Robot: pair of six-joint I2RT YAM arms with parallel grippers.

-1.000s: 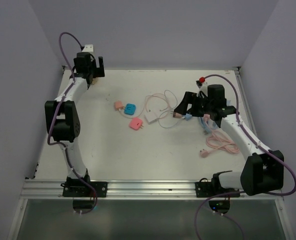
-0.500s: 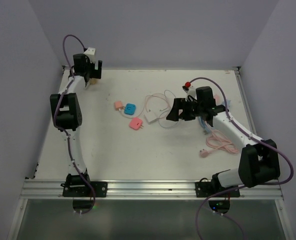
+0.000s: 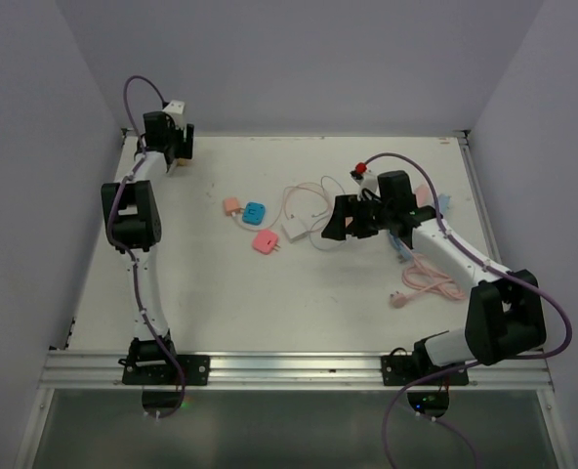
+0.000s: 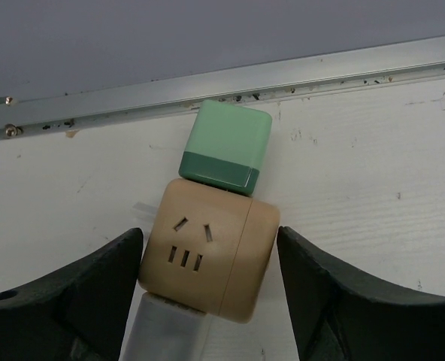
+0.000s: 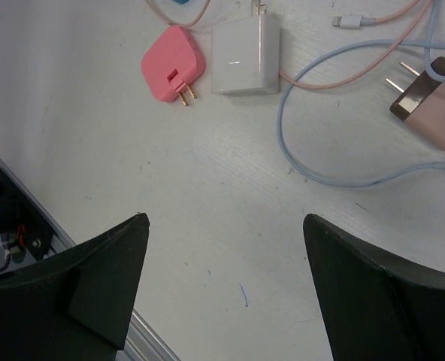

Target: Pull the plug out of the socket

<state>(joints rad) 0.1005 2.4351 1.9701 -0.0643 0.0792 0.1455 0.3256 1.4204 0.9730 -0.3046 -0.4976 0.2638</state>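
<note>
The green plug (image 4: 226, 139) lies close to the back rail (image 4: 283, 75); the gap between them seems narrow. Its two sides are free. Mid-table, looped cables (image 3: 313, 200) and small chargers (image 3: 265, 242) block the way; the near part of the table (image 3: 269, 303) is open.

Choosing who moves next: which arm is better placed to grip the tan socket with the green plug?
Left. The left fingers flank the tan socket, with the green plug ahead; the right fingers hover open over loose chargers mid-table.
</note>
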